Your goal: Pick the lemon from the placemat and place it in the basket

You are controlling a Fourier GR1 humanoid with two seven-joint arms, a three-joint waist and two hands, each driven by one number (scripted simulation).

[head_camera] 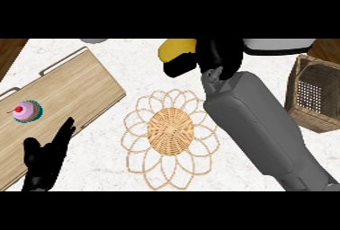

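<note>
Grey and broad, the right forearm [266,130] fills the lower right of the head view and runs up and leftward to the right hand [209,56], whose black fingers are curled round the lemon [176,48]; the yellow fruit shows between thumb and fingers at the hand's left side, partly hidden by them. Hand and lemon sit beyond the far edge of the woven flower-shaped placemat [171,139], and the mat's round centre lies bare, so the pick looks done: the fruit is off the mat and in the grasp. Whether it is lifted well above the counter [113,54] or only just off it cannot be told from this steep view. What seems left is the carry and the release. The wicker basket [312,96] stands at the right edge, apart from the hand and to its right, so the lemon would have to travel rightward and nearer the robot, then go down inside the basket's walls before the fingers let go. At the lower left the left hand [43,159] rests open with fingers up, just beside the wooden cutting board [60,94], on which a cupcake [26,111] with pink icing and a cherry stands, untouched and no part of the job.
</note>
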